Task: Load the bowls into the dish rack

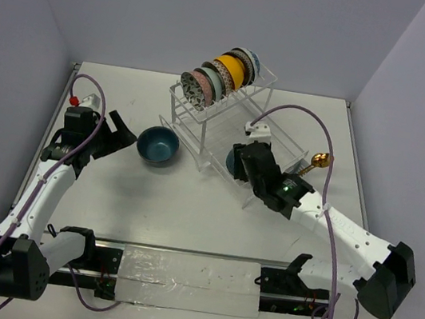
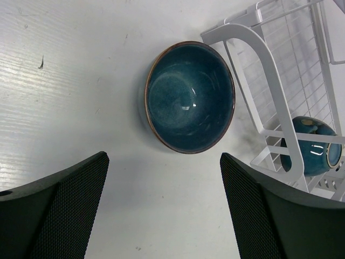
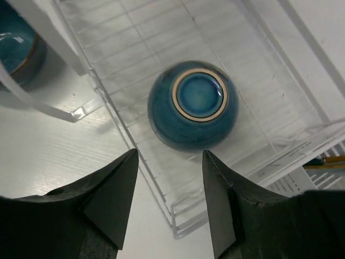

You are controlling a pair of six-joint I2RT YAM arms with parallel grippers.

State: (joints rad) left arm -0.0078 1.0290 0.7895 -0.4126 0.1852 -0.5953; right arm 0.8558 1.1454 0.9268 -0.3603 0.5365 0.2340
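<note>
Your biggest risk is the dish rack [image 1: 216, 124]. The right arm reaches into its lower tier, and a lift that snags the frame would likely jolt the rack and tip the row of bowls [image 1: 219, 76] standing on edge along the upper shelf. The upturned blue bowl [image 3: 193, 105] lies in the lower tray. The right pincer [image 3: 170, 156] hovers just short of it, closing but still grasping nothing. A squeeze on that round glazed wall could slip off and skid the bowl across the tray.

The upright dark blue bowl [image 2: 190, 97] sits on the worktop [image 1: 187, 220] just beside the rack's white leg. Your left pincer [image 2: 163, 162] is spread wide before it, empty. A careless descent may knock the rim or wedge the bowl against the leg.

From above, the right arm hides most of the upturned bowl. The row overlaps too much to count surely. The gold spoon [image 1: 321, 161] is barely visible at the wrist view's edge.
</note>
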